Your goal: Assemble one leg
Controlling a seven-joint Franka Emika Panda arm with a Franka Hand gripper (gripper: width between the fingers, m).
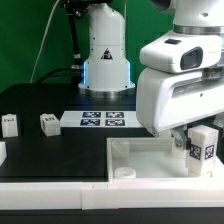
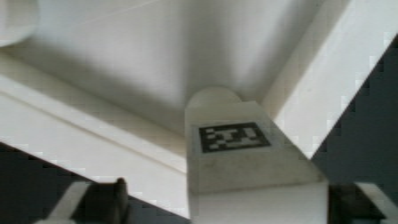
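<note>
White leg (image 2: pixel 231 150) stands upright between the gripper's (image 2: pixel 228 205) fingers (image 2: pixel 93 203), long axis along them, over the panel (image 1: pixel 150 157); whether it is clamped is unclear.

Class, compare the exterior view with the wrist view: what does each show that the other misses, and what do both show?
Exterior view only: a spare leg, a second spare leg and the marker board on the black table, plus the arm's base. Wrist view only: the gripper fingers flanking the tagged leg with a gap on the left side only. Both: that tagged leg at the gripper and the white panel.
</note>
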